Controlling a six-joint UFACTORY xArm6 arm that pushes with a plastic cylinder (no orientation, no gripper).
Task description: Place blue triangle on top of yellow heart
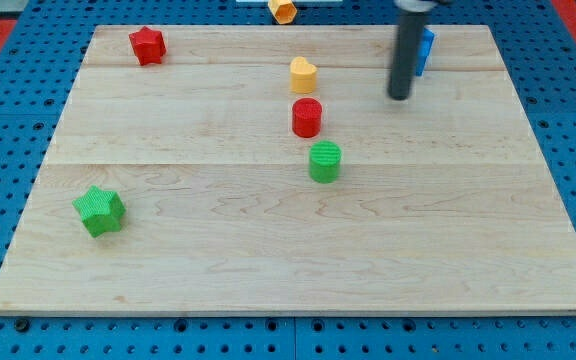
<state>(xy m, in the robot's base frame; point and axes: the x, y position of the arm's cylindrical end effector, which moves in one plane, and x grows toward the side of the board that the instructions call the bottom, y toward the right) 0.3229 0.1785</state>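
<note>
Nearest the view's bottom, a green star sits by the left edge of the wooden surface. Further up, near the middle, a green cylinder, a red cylinder and the yellow heart stand in a loose line. A red star lies at the top left. The dark rod stands upright at the top right, my tip down on the surface, just below the blue triangle, which it partly hides. There's no pincer on this arm. An orange block sits beyond the top edge.
</note>
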